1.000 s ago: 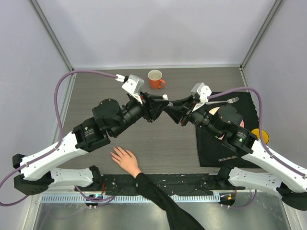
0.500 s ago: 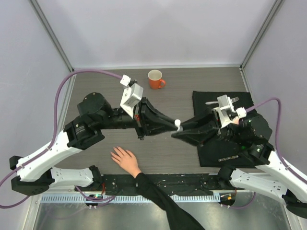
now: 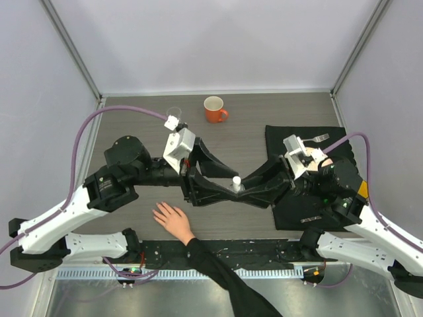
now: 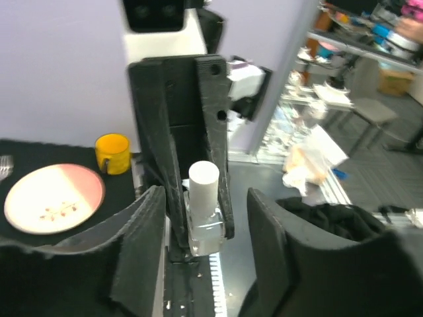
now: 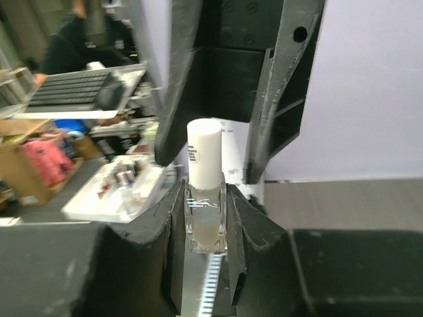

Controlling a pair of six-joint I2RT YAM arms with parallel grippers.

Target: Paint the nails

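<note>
A bare hand [image 3: 173, 221] with a black sleeve lies flat on the table near the front edge, fingers spread. Its nails are too small to make out. Above and right of it, my right gripper [image 3: 246, 189] is shut on the glass body of a small clear bottle [image 5: 205, 218] with a white cap [image 5: 203, 150]. In the top view the bottle [image 3: 236, 181] hangs between the two grippers. My left gripper [image 4: 206, 195] faces it, open, one finger on either side of the cap [image 4: 203, 181] with a gap on both sides.
An orange mug [image 3: 213, 109] stands at the back of the table. A black mat [image 3: 281, 139] on the right holds a plate [image 4: 53, 198], a fork [image 3: 318, 138] and a yellow cup [image 4: 112, 153]. A clear glass [image 3: 174, 112] stands at the back left.
Both grippers have come from the far middle of the table toward the front, with the bottle in the right one. The left jaws closed at the cap, then came apart.
</note>
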